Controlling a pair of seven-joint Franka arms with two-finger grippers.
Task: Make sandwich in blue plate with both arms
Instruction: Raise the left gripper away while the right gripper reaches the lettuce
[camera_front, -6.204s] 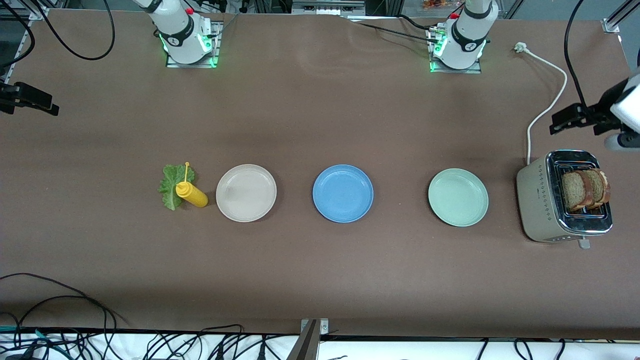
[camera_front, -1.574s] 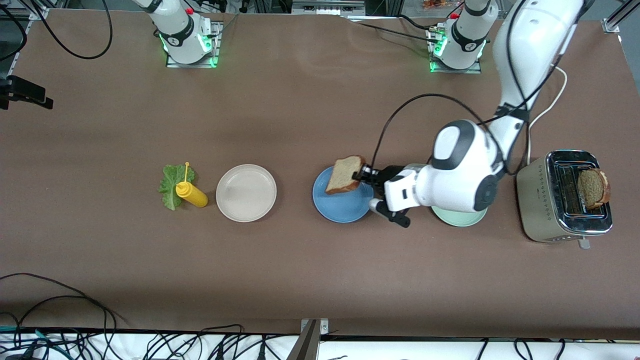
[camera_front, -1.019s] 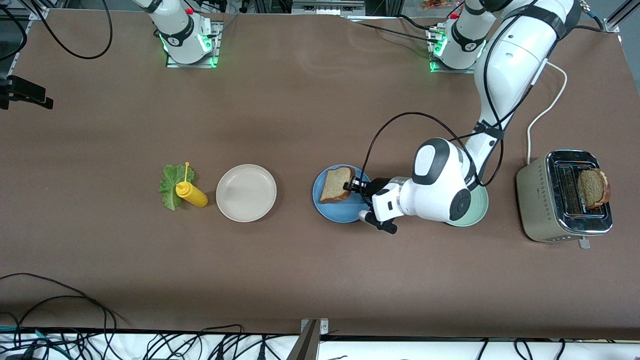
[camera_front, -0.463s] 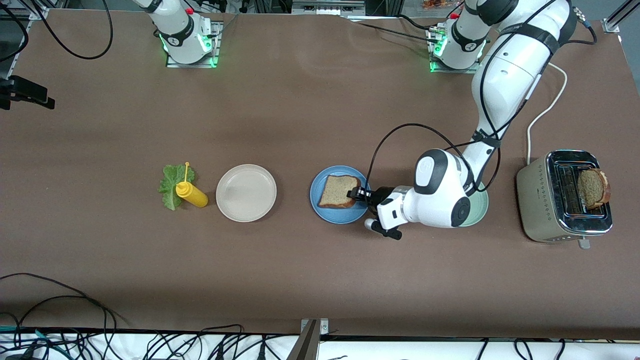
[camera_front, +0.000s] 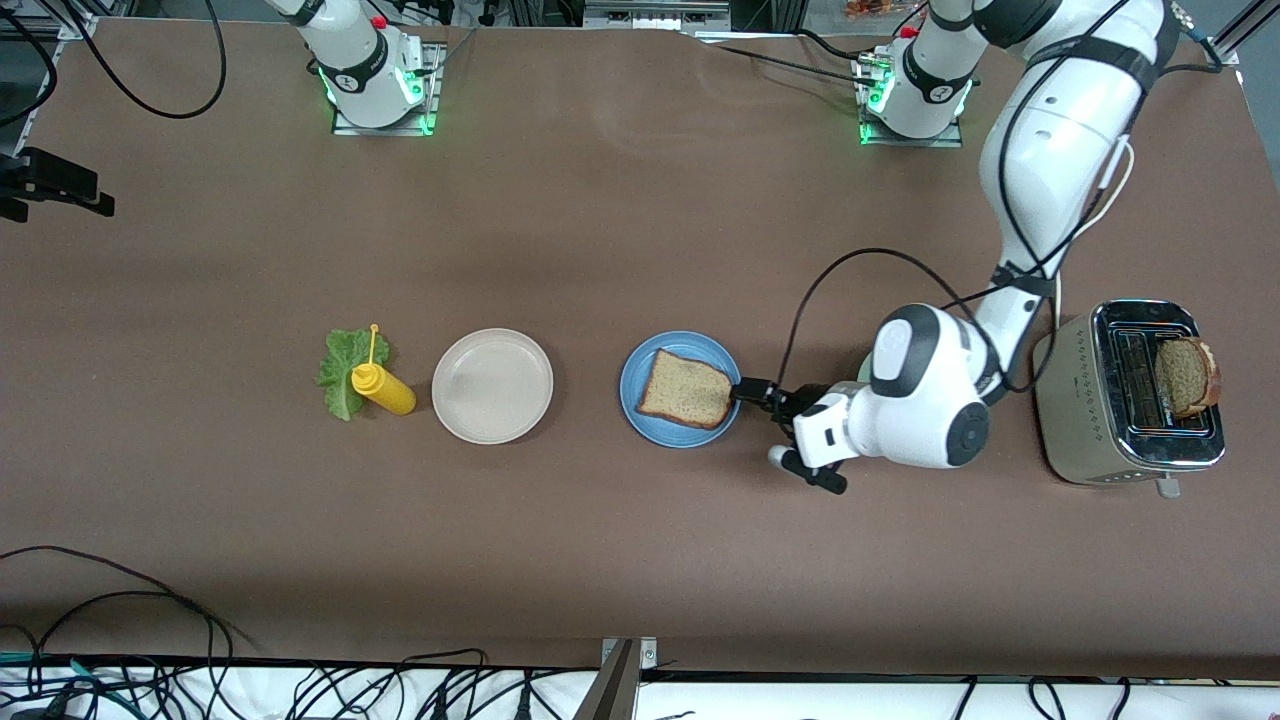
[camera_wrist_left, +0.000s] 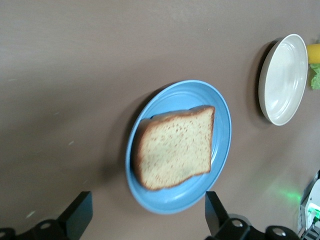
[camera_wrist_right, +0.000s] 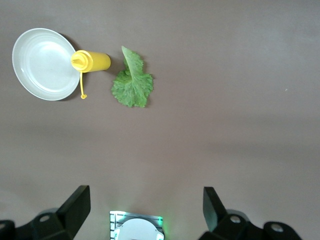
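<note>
A: Where's the left gripper (camera_front: 752, 391)?
B: Fingers spread, low at the blue plate's (camera_front: 640, 420) rim; a bread slice (camera_front: 685, 389) lies flat on it, on the brown table (camera_front: 640, 560).
A: The right gripper (camera_wrist_right: 145, 210)?
B: Spread too, waiting high above the lettuce (camera_wrist_right: 131, 82).

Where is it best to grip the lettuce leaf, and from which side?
Likely from straight above, pinching the lettuce at its raised, curled narrow end; the rest lies flat on the table. Keep clear of the yellow bottle, which stands close beside it.
</note>
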